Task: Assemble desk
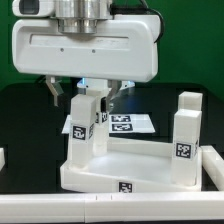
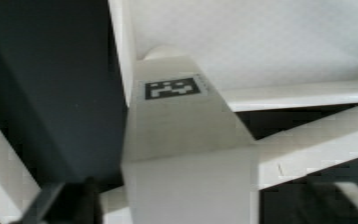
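The white desk top (image 1: 110,168) lies on the black table with a tag on its front rim. One square-post leg (image 1: 82,118) stands upright at its corner on the exterior view's left, tag facing front. A second leg (image 1: 187,130) stands at the corner on the right. My gripper (image 1: 84,97) is straight above the first leg with a finger on each side of its upper end. It looks open, with a gap on one side. In the wrist view the leg (image 2: 185,140) runs between the dark fingers (image 2: 78,200), down to the desk top (image 2: 265,50); my gripper (image 2: 202,205) straddles it.
The marker board (image 1: 135,124) lies flat behind the desk top. A white part (image 1: 3,158) shows at the exterior view's left edge and another white piece (image 1: 214,160) at the right edge. A white rail (image 1: 110,208) runs along the front.
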`<state>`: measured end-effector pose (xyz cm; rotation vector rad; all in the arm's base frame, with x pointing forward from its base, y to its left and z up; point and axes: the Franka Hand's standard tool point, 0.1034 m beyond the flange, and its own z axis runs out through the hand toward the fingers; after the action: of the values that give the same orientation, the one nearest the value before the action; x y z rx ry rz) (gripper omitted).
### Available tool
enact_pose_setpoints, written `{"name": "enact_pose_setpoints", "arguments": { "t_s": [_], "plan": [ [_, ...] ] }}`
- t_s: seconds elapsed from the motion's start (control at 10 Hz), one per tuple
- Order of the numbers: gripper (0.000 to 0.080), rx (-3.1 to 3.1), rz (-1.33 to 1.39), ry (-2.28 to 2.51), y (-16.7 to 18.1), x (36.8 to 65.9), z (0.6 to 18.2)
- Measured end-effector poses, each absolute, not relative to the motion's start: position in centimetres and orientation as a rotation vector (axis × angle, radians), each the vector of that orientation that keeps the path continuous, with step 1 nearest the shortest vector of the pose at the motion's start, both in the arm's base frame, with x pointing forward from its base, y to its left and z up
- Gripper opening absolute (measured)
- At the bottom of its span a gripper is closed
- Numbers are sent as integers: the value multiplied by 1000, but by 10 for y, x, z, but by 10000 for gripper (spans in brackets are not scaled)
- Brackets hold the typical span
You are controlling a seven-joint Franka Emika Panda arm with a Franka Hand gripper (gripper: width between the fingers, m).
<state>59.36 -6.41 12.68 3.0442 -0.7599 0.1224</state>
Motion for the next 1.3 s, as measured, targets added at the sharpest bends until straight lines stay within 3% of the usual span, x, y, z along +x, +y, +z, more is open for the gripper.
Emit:
{"name": "enact_pose_setpoints", "arguments": {
  "t_s": [0.1, 0.2, 1.0, 1.1, 1.2, 1.3],
  "plan": [
    [370, 3018, 123, -872, -64, 594, 127],
    [289, 2992, 127, -967, -64, 595, 128],
    [289, 2369, 98, -2208, -66, 609, 126],
    [361, 2404, 101, -2168, -65, 610, 126],
    [361, 2439, 102, -2123, -63, 610, 125],
    [545, 2492, 106, -2056, -57, 610, 125]
  ]
}}
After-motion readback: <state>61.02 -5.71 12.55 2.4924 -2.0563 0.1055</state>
